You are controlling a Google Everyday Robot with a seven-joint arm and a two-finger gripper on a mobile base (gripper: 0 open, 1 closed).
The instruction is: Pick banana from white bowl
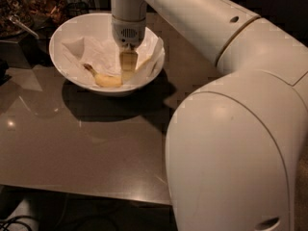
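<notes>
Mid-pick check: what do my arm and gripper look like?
The arm is glossy cream-white, built of rounded shells with small dark oval holes and a tan seam ring. Its cylindrical wrist carries a grey vent grille. The gripper, narrow and amber-tan, hangs in the white bowl by the banana.
</notes>
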